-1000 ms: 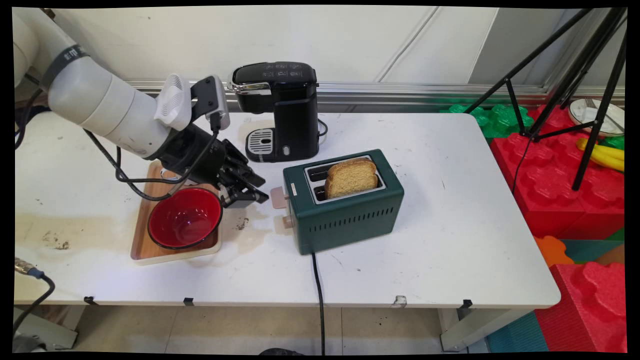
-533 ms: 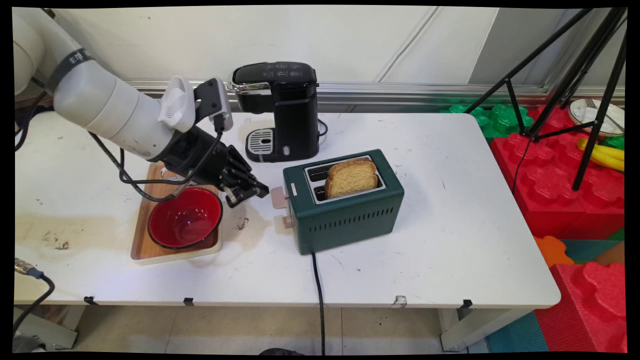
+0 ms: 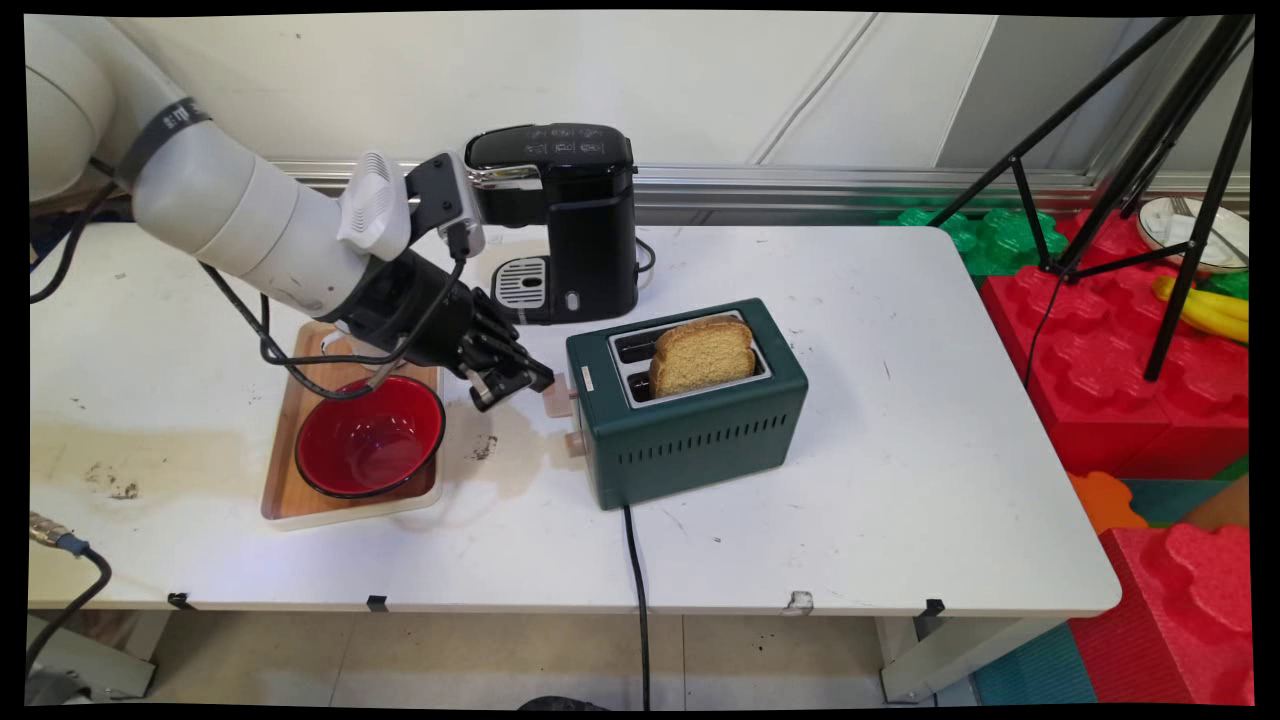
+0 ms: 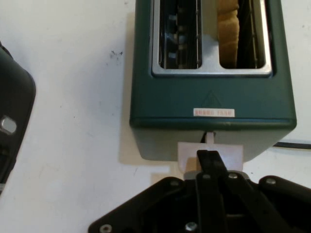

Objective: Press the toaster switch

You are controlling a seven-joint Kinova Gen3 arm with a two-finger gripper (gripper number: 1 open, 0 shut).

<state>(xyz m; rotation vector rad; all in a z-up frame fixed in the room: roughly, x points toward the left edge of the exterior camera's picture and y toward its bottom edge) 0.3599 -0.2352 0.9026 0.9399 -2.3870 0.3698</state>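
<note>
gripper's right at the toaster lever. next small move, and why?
Probably press straight down. The gripper, fingers together, sits over the pale lever on the green toaster, and the bread slice stands high out of its slot, so the lever looks up.

A dark green toaster (image 3: pixel 690 420) with a pale pink lever (image 4: pixel 210 154) carries golden-brown toast (image 3: pixel 702 353). The black claw (image 3: pixel 528 378) hovers by it above the white bench (image 3: pixel 900 450). A red bowl (image 3: pixel 368 438) rests on a brown wooden board (image 3: pixel 290 470).

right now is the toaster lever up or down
Up: the lever sits near the toaster's top, and the bread stands out of its slot.
</note>
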